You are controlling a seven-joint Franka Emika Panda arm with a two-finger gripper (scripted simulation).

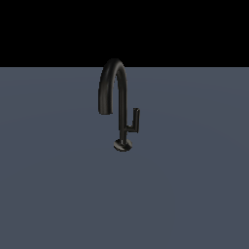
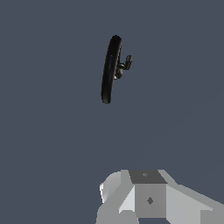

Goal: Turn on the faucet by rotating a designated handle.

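The faucet (image 1: 121,97) is a slim glossy black gooseneck tap that stands upright on the grey surface, with its small round base disc (image 1: 122,145) below. The handle (image 1: 135,120) is a thin black L-shaped lever; its stub leaves the stem toward the exterior view's right and its bar points up. In the wrist view I see the faucet (image 2: 110,70) from above, with the handle (image 2: 126,62) beside the spout. My gripper (image 2: 148,199) shows only as grey blocks at the picture's edge, well apart from the faucet. Its jaw gap is not visible. The arm is not in the exterior view.
A flat grey-blue surface (image 1: 58,194) extends around the faucet on all sides. A black background lies behind its far edge.
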